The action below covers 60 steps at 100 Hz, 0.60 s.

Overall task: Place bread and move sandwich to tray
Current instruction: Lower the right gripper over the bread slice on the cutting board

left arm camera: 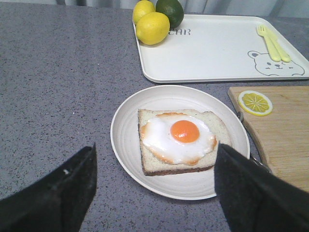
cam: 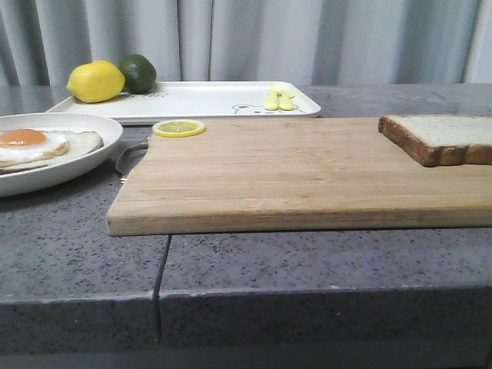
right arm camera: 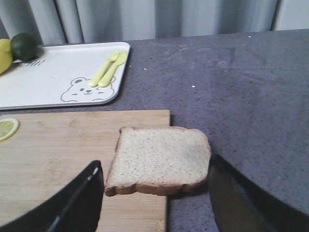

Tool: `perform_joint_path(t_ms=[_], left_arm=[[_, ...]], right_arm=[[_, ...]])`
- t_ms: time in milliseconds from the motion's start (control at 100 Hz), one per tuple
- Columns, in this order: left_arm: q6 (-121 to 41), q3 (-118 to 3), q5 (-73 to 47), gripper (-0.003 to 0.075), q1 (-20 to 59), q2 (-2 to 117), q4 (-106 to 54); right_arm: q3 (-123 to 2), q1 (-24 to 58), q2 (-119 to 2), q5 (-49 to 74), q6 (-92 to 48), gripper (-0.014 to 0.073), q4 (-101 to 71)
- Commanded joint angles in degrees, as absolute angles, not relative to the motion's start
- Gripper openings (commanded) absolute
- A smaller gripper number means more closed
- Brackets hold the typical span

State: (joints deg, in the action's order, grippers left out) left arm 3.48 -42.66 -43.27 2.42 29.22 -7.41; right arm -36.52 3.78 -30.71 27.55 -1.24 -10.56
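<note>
both grippers spread wide, holding nothing: left gripper (left arm camera: 154, 193) above the sandwich (left arm camera: 177, 140) on its plate (left arm camera: 126, 145), right gripper (right arm camera: 154, 193) over the bread (right arm camera: 159, 159) overhanging the cutting board (right arm camera: 58, 159); tray (cam: 200, 101) upper centre in the front view.

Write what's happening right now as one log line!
left claw: open above sandwich on plate | right claw: open over bread at cutting board edge | tray: no sandwich yet

front: low at desk's near edge, facing its far edge | left wrist: close above left side | right wrist: close above right side | shared: tray (cam: 192, 101) (left arm camera: 217, 53) (right arm camera: 53, 77)
</note>
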Motion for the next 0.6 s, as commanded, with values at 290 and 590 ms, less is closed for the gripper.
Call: perform_joint_path(t_ms=[290, 590], left_arm=[[4.03, -44.70, -39.64, 0.0483, 2.31, 29.91, -8.21], [4.03, -44.70, -39.64, 0.0482, 2.31, 29.91, -8.21]], right_arm=[[-38.32, -13.15, -40.20, 23.11, -29.50, 0.0477, -45.58], [-38.32, -18.31, -52.93, 23.64, -49.74, 0.0477, -71.92]])
